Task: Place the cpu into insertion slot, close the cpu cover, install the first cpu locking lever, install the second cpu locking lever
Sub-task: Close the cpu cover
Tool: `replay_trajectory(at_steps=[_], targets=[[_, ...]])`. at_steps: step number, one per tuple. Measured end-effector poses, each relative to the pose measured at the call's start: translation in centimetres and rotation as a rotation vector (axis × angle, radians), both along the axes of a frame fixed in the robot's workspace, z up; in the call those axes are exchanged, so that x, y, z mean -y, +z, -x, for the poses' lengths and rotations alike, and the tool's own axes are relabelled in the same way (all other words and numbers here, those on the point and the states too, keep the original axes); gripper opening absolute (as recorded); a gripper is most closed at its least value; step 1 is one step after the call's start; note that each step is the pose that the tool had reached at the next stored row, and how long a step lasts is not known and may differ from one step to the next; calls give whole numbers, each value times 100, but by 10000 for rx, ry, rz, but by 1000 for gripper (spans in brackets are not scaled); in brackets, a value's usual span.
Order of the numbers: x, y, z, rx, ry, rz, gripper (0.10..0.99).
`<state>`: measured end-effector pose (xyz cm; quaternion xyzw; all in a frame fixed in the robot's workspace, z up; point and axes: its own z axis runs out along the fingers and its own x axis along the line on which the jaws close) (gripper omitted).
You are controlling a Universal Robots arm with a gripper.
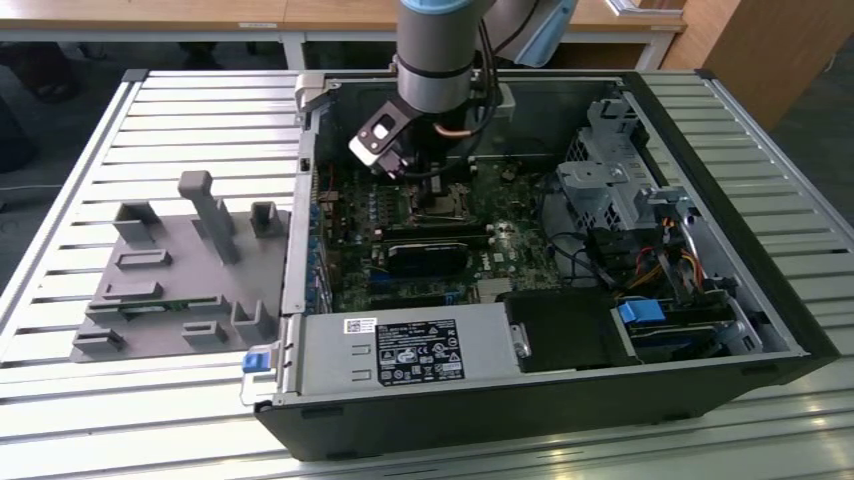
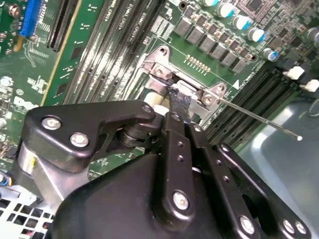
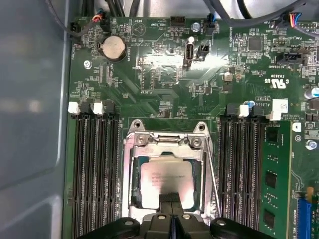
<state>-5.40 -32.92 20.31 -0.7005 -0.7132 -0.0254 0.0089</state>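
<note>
The cpu (image 3: 166,180), a silvery square chip, lies flat in the insertion slot (image 3: 133,195) on the green board. The grey metal cpu cover (image 3: 167,144) lies down around it, and the chip shows through its window. My gripper (image 3: 172,201) is shut, and its black fingertips (image 2: 179,102) rest on the cover's edge tab at the socket. One thin locking lever (image 2: 259,118) sticks out sideways from the socket, clear of the board; another runs along the socket's side (image 3: 213,179). In the exterior view my gripper (image 1: 427,182) hangs low inside the case over the socket (image 1: 435,207).
Memory slots (image 3: 94,174) flank the socket on both sides. A long black block (image 1: 430,252) lies just in front of the socket, and the power supply (image 1: 407,350) sits at the case's front. A drive cage (image 1: 601,190) and cables fill the exterior view's right. A grey fixture (image 1: 174,270) stands outside the case.
</note>
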Motion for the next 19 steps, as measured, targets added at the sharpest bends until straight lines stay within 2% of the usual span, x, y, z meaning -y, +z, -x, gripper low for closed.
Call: replay_trajectory(at_steps=[9, 15, 19], targets=[[2, -39, -29, -7, -1, 3, 106], [-41, -45, -30, -2, -1, -78, 106], [-47, -40, -31, 2, 0, -136, 106]])
